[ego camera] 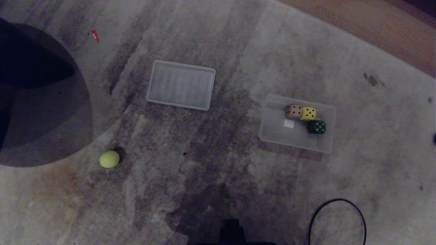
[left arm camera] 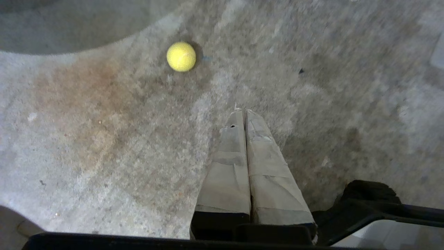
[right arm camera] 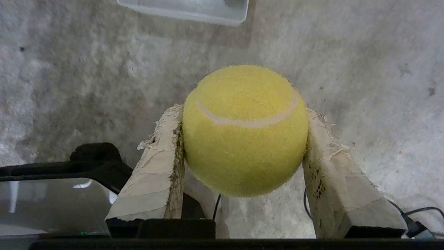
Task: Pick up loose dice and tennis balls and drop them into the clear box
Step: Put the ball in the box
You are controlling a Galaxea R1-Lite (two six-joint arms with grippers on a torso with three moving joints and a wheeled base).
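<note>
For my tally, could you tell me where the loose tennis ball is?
In the head view, the loose ball lies on the carpet at the robot's left, nearer than the lid, by a dark shadow.

box: sits on the carpet, over to the right
dice: three of them, all in the box, bunched up touching each other toward its far side
lid: flat on the carpet, left of the box and a bit farther back, well apart from it
loose ball: on the carpet at the left, nearer than the lid, nothing close to it
other ball: off the floor, wedged between the right gripper fingers, box edge beyond it
cable: looped on the carpet, near right, in front of the box
</note>
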